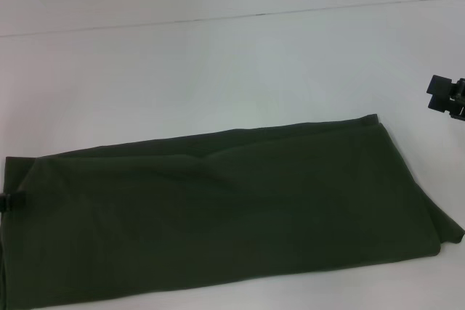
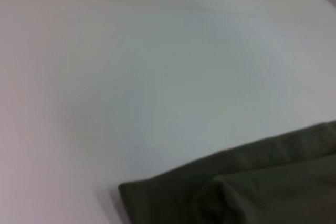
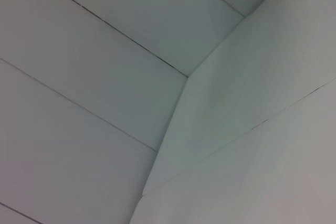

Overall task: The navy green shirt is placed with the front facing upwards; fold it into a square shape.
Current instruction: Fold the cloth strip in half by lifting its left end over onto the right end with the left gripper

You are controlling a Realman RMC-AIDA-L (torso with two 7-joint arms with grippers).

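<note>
Far side: the white table [image 1: 218, 56] lies bare from the shirt's far edge to the seam at the back.
Middle and near side: the navy green shirt [image 1: 218, 215], folded into a long flat band, spans nearly the full width and runs off the near-left edge of the head view.
Right flank: the right gripper [image 1: 447, 97] hangs at the edge, well apart from the cloth.
Left flank: a small black part [image 1: 13, 201] sits at the cloth's left edge.
Near-right corner: a bare strip of table.

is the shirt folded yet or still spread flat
Folded, but not square yet. The shirt lies as a long band across the table, no sleeves or lettering showing, with layered edges at its right end.
</note>
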